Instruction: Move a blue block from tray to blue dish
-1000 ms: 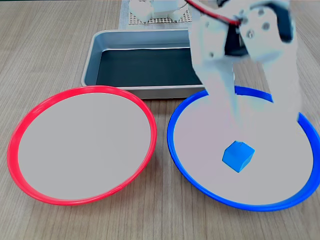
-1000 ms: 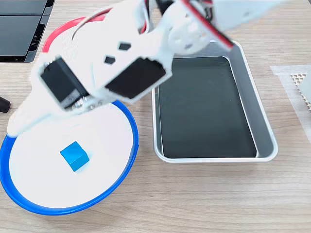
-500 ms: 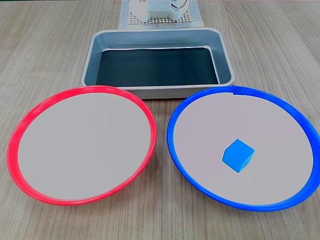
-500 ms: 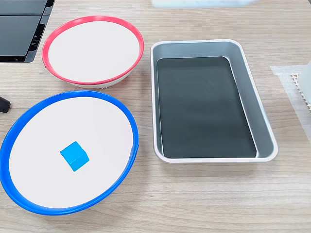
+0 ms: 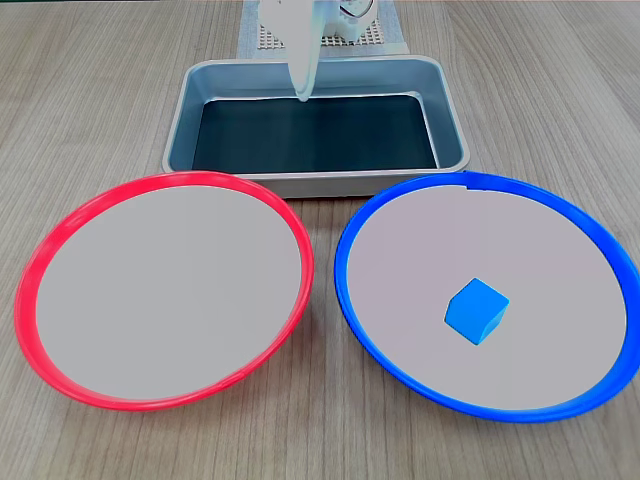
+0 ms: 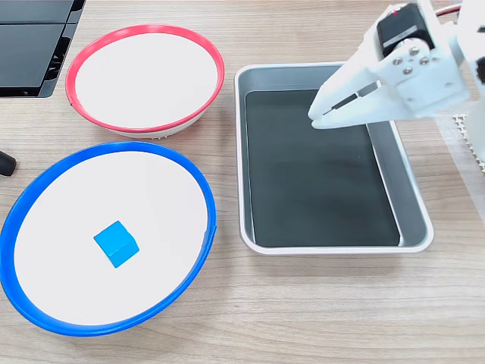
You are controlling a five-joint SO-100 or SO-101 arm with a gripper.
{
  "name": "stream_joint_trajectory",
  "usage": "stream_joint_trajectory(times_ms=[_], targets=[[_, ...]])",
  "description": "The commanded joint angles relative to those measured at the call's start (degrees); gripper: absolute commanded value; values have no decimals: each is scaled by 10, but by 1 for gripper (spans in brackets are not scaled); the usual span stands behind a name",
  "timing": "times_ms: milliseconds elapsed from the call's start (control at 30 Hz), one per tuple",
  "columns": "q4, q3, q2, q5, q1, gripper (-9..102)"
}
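Wooden tabletop: blue block (image 6: pixel 116 243) rests inside blue dish (image 6: pixel 198 189); gripper (image 6: pixel 317 120), jaws closed and empty, above tray (image 6: pixel 413 186); retract clear of the dish.

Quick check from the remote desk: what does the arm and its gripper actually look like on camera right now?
In a fixed view, the gripper is white plastic with two long tapering fingers that narrow to a point. Behind them sits a white bracket with small dark screw holes and a black servo block on top; a thin red wire runs near it. In the other fixed view it shows as a blurred white tapering shape.
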Motion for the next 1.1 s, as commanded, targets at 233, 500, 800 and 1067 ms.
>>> stream_joint_trajectory(times_ms=[233,500,800,1067], targets=[[54,13,83,-1,3,0],[57,13,84,1,3,0],[57,13,84,-2,0,0],[57,13,84,-2,0,0]])
